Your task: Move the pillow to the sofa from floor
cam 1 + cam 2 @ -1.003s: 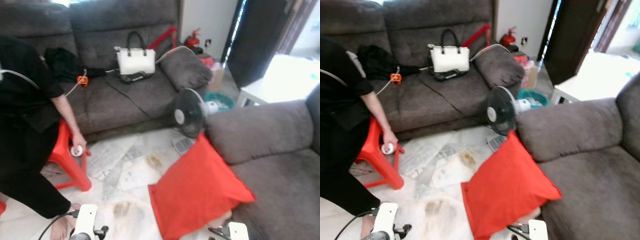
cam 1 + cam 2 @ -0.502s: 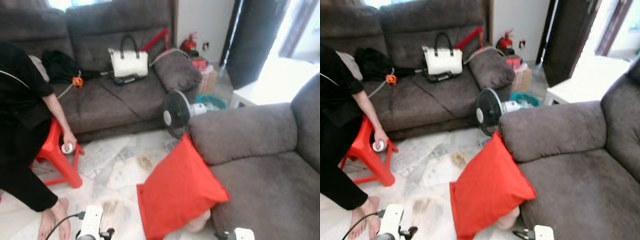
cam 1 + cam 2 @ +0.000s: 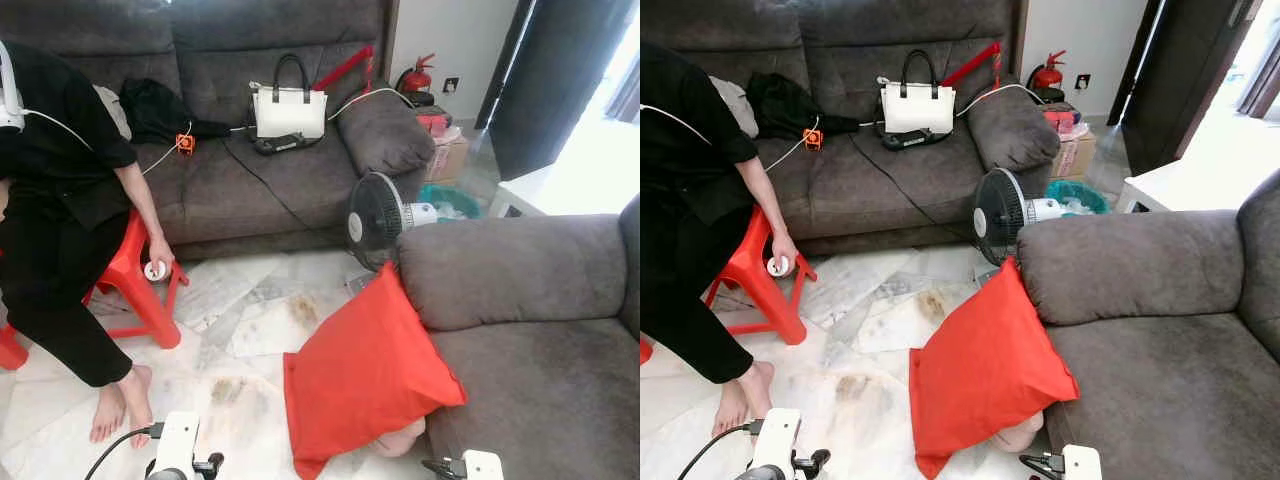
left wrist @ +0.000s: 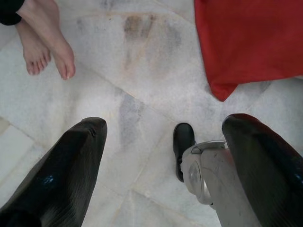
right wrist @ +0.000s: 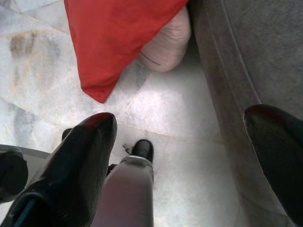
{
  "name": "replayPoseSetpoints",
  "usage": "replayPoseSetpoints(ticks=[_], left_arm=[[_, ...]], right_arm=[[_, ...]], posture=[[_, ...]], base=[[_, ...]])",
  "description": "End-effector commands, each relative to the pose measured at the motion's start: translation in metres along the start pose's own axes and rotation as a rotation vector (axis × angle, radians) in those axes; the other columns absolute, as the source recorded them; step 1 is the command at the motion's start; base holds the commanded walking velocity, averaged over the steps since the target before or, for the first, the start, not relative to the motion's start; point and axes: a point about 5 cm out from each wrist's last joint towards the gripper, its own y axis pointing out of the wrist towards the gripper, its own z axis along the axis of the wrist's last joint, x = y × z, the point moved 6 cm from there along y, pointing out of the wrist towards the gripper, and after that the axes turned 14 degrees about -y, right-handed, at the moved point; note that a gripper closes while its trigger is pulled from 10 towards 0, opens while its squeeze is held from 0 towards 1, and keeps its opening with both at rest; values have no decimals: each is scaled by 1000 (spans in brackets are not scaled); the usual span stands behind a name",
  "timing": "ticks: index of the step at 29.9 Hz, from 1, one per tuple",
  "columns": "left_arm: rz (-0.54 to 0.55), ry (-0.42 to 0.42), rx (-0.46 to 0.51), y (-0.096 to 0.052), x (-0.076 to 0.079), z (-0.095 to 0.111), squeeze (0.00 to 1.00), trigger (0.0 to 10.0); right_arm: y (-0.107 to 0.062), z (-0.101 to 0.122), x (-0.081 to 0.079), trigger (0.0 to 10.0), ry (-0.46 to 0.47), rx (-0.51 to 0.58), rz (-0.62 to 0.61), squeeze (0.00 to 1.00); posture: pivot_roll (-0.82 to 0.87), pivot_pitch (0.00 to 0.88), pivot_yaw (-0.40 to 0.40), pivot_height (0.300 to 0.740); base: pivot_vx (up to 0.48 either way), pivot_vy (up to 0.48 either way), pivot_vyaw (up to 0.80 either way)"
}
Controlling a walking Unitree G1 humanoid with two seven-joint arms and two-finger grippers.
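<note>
Since half a second ago the whole picture has shifted, so the camera moved; the pillow lies as it did, and the person's feet now show fuller at lower left.

Across the top runs a long grey sofa (image 3: 250,170) of coarse, plush fabric. A second sofa (image 3: 540,330) of like cloth takes the lower right, its arm a fat rounded roll. Pale marble floor (image 3: 240,320), veined and stained brown, lies between. The person (image 3: 60,210) in black sits at left on a red plastic stool (image 3: 135,285), bare feet on the marble.

The pillow (image 3: 368,372), square and bright red, smooth-clothed, stands on the floor in the lower middle, tilted against the near sofa's front, with a pinkish rounded bundle (image 5: 165,42) under its lower edge. A black round fan (image 3: 375,222) stands just behind it. A white boxy handbag (image 3: 290,108) rests on the far sofa.

Left tool (image 4: 163,161) hangs over the bare marble, fingers spread wide. Right tool (image 5: 184,165) hangs wide too, near the pillow's corner, holding nothing.
</note>
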Motion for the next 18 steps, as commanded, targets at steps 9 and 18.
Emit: replayPoseSetpoints(ticks=[9, 18], left_arm=[[3, -13, 4, 0, -2, 0, 0, 10000], [-2, -19, 6, 0, -2, 0, 0, 10000]], right_arm=[[0, 3, 1, 10000, 18, 19, -11, 0], [0, 4, 1, 10000, 23, 20, -13, 0]], posture=[[85, 6, -22, 740], [85, 5, -21, 740]], base=[[0, 0, 0], [210, 0, 0]])
